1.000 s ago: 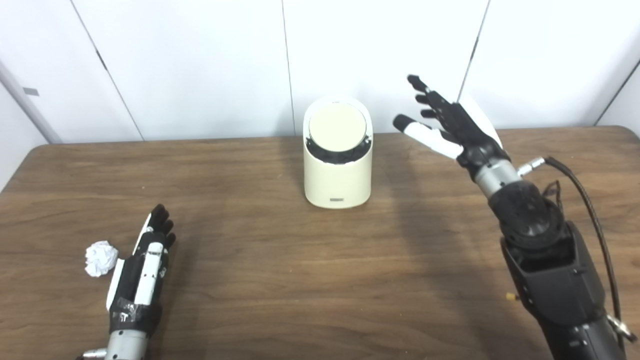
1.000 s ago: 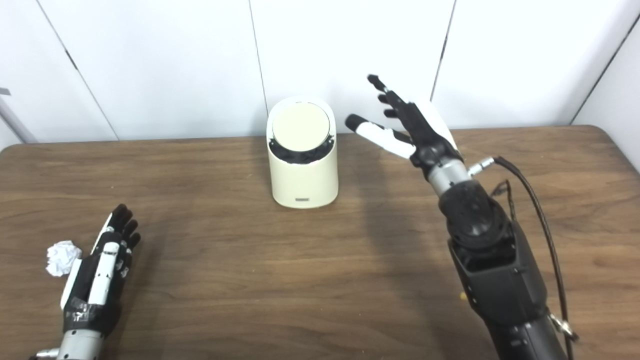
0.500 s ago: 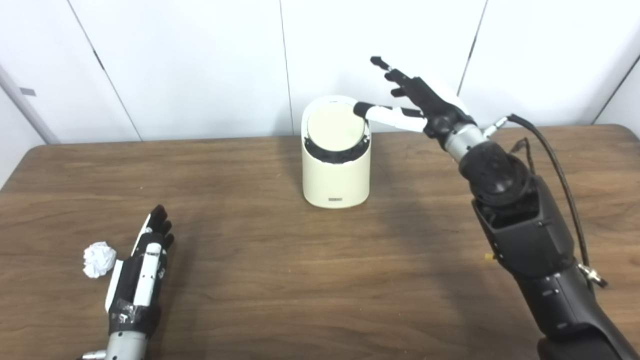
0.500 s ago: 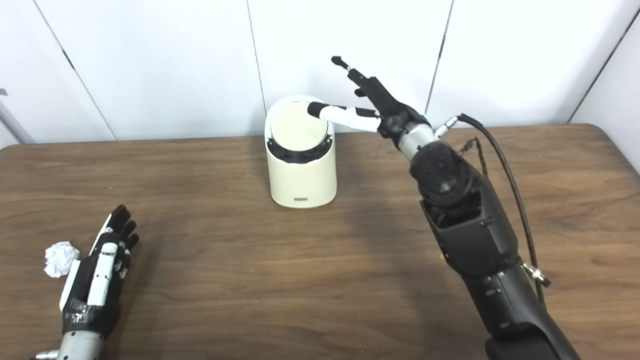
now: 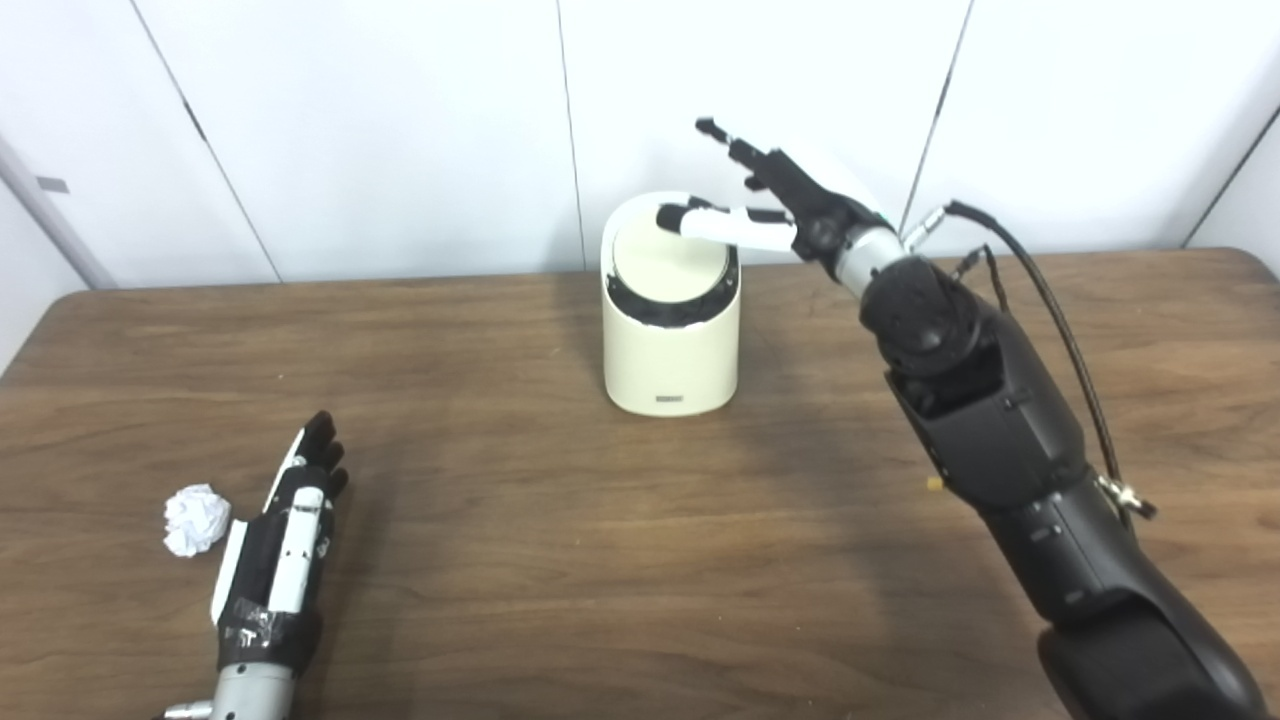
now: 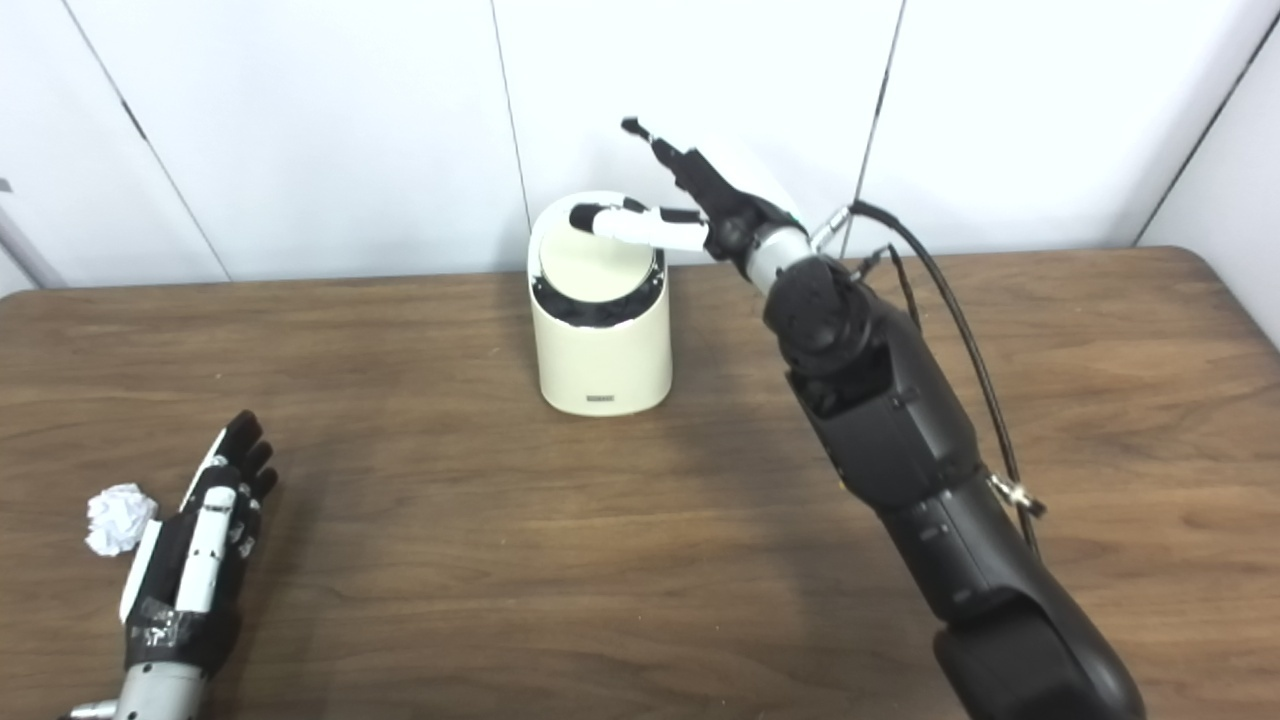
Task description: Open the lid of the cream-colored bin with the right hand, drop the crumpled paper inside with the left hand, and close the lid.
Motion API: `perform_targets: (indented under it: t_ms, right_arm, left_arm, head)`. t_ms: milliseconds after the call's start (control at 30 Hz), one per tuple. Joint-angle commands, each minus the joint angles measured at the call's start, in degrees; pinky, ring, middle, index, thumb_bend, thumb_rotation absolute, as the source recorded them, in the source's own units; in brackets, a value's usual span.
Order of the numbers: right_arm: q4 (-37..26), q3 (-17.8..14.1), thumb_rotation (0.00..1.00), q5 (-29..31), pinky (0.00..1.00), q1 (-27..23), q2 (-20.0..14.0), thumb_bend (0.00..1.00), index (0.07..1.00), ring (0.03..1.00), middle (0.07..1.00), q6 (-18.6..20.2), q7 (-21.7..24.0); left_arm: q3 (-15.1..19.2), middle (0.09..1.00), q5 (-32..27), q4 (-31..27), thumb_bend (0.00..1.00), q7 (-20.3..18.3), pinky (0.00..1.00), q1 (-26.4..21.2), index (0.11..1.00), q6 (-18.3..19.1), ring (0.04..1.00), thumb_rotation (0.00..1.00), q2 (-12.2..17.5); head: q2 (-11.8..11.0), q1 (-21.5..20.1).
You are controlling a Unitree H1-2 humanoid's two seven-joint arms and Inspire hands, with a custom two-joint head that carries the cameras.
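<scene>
Left eye view is showing the cream-colored cylindrical bin [image 5: 670, 330] standing near the far edge of the brown wooden tabletop [image 5: 560, 560], roughly midway along it, with its round tilted lid [image 5: 668, 262] sitting shut over a dark gap at the front rim. The right hand [image 5: 775, 205] is reaching over the bin from the right side, fingers spread and holding nothing, its black-tipped white thumb lying across the upper part of the lid; whether it is actually pressing there I cannot tell.

The crumpled white paper ball [image 5: 194, 519] is lying close to the near left corner of the tabletop, just beside the left hand [image 5: 285, 530], which is hovering above the table with fingers extended and gripping nothing.

Opening the lid looks like the step in hand, and it is barely begun. To do it well, the contact should probably be settling on the rear part of the lid so that it tips rather than slides, with a gentle downward push, since a light bin could be shoved toward the far edge. Holding the lid open steadily while the left hand is collecting the paper would matter next.
</scene>
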Motion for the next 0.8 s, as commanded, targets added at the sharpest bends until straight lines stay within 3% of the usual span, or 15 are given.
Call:
perform_targets:
  t_ms: [0, 433, 767]
  right_arm:
    - [0.13, -0.03, 0.76, -0.84, 0.88, -3.63, 0.42, 0.79, 0.952, 0.944, 0.955, -2.06, -1.79]
    - [4.80, 3.54, 0.76, -2.58, 0.87, -8.19, -1.61, 0.81, 0.952, 0.940, 0.961, -3.51, 1.84]
    - [3.40, 4.84, 0.70, -3.81, 0.86, -8.28, -4.46, 0.79, 0.940, 0.936, 0.948, -3.21, 4.35]
  left_arm:
    - [-1.04, 0.994, 0.43, 1.26, 0.25, 0.54, 1.00, 1.82, 0.971, -0.69, 1.000, 0.81, -1.67]
    - [-1.32, 1.000, 0.47, 1.51, 0.23, 0.50, 1.00, 1.59, 0.981, -0.83, 1.000, 0.83, -2.08]
    - [-1.36, 0.994, 0.92, 1.41, 0.26, 0.90, 1.00, 1.70, 0.968, -0.66, 1.000, 0.83, -2.27]
  head:
    - [0.02, -0.05]
    - [0.08, 0.10]
    - [0.35, 0.13]
